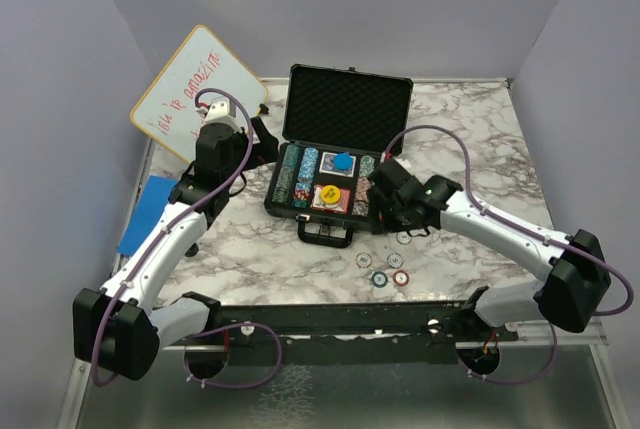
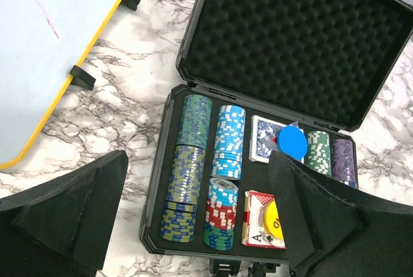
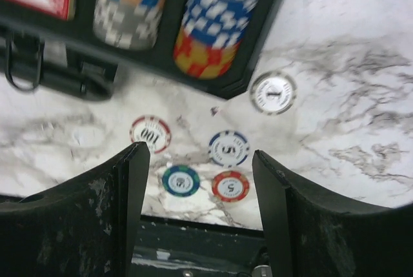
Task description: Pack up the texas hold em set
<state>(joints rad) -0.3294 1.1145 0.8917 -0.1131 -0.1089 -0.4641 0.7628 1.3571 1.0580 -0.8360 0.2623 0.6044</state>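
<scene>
The black briefcase [image 1: 350, 104] lies open mid-table, its foam lid [image 2: 297, 38] raised. Rows of poker chips [image 2: 187, 161] fill its tray beside two card decks, a blue disc [image 2: 292, 141] and a yellow disc [image 2: 273, 219]. My left gripper [image 2: 197, 161] hovers open just left of the case, pointing toward it, nothing between its fingers. My right gripper [image 3: 199, 154] is open and empty at the case's front right corner [image 3: 226, 86], over several loose chips on the table: a 100 chip [image 3: 150, 133], a blue 5 chip [image 3: 229, 148], a teal chip [image 3: 181, 181], a red 5 chip [image 3: 230, 186] and a white 1 chip [image 3: 273, 93].
A white dry-erase board [image 1: 198, 89] leans at the back left, close behind my left arm. A flat blue pad [image 1: 148, 211] lies at the left table edge. The case handle [image 1: 325, 234] sticks out toward the front. The loose chips [image 1: 380, 278] sit near the front rail [image 1: 350, 314].
</scene>
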